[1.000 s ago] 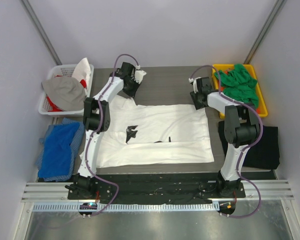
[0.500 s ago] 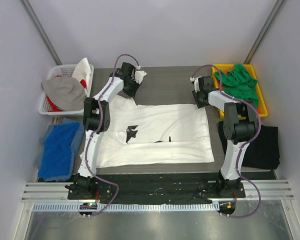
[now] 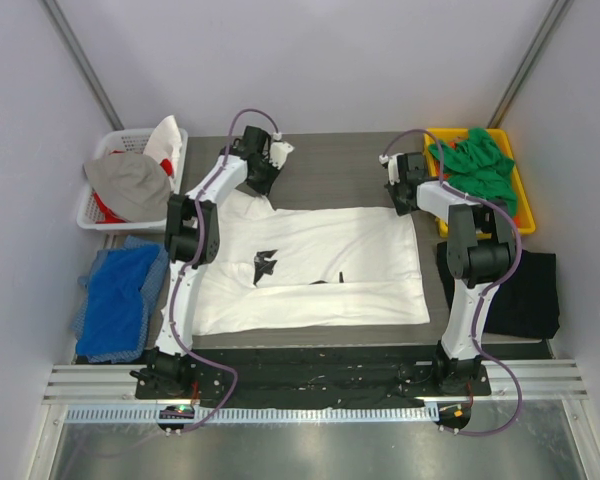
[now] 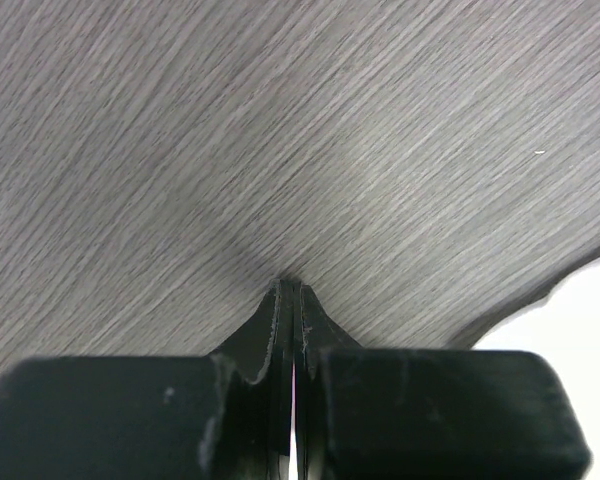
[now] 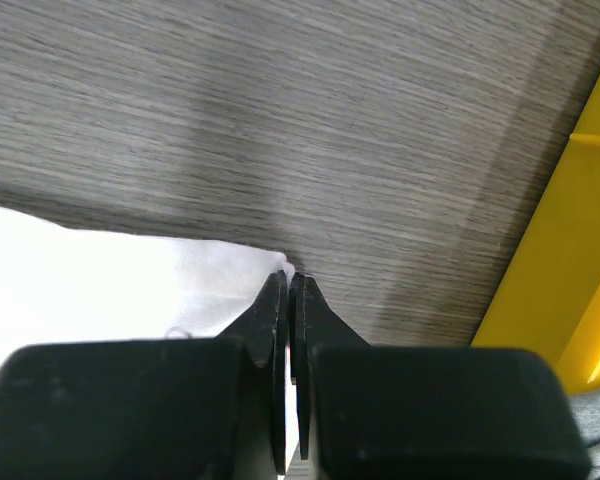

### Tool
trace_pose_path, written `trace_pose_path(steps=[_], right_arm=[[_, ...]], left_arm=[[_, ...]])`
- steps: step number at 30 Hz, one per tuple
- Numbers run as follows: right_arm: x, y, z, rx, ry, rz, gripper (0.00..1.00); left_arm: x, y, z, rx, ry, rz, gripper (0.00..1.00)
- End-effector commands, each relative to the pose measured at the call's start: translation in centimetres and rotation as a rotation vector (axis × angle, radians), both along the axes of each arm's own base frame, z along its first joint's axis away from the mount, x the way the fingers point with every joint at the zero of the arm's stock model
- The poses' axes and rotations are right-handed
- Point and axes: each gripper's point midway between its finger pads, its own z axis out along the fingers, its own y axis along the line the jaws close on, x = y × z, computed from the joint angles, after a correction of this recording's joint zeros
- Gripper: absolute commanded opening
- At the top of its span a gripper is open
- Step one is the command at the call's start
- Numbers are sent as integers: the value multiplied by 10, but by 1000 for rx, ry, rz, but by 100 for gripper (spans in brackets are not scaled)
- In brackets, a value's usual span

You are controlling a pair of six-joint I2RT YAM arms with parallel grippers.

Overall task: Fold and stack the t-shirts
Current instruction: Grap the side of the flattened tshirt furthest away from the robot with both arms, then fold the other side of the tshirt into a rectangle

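Nearest you, the white t-shirt (image 3: 320, 260) lies spread flat on the middle of the table (image 3: 330, 165), with a long band along its near edge already turned over. A black t-shirt (image 3: 525, 290) lies just beside it on the right, and a blue cloth (image 3: 120, 300) on the left.

This fabric is light, limp and thin. It will sag and crease wherever you do not hold it, so take it by the far corners and move both together.

At the far right corner, your right gripper (image 5: 288, 282) is closed, and a tip of the white cloth sticks out of the jaws. At the far left, your left gripper (image 4: 295, 292) is also closed. A pale sliver shows between its jaws, so it seems to pinch the shirt too, though the grip itself is hidden.

Bare table lies beyond both grippers. The sides are tighter: the yellow tray (image 3: 432, 135) of green t-shirts (image 3: 478, 165) sits just beside your right gripper, and a white basket (image 3: 88, 205) holding a grey cloth (image 3: 128, 180) sits to the far left. I judge the safest path is toward you, over the shirt.
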Motion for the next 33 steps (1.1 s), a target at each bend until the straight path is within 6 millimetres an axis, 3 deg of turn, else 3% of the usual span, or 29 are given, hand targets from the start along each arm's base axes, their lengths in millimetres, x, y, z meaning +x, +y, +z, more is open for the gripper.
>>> trace_pose_path(steps=[1,10,19,24,25,27,28,33], right_arm=[[1,-9,13,-22,-21,-9,1],[-5,-10,43,-23,-50,-5,1],[-16,-9,72,-8,-83,11,1],[-26,-5,78,10,-81,25,1],[-30,-6,79,13,-80,24,1],[-35,-5,78,19,-70,32,1],[-40,-4,79,24,-66,33,1],[-58,-1,81,45,-55,54,1]], left_arm=[[-4,3,26,19,-20,10,0],[2,8,66,24,-84,67,0],[-18,21,111,49,-120,89,0],[-41,27,119,68,-89,75,0],[-46,29,129,67,-104,73,0],[-58,32,127,75,-87,65,0],[-65,33,137,74,-96,64,0],[-96,43,139,113,-52,47,0]])
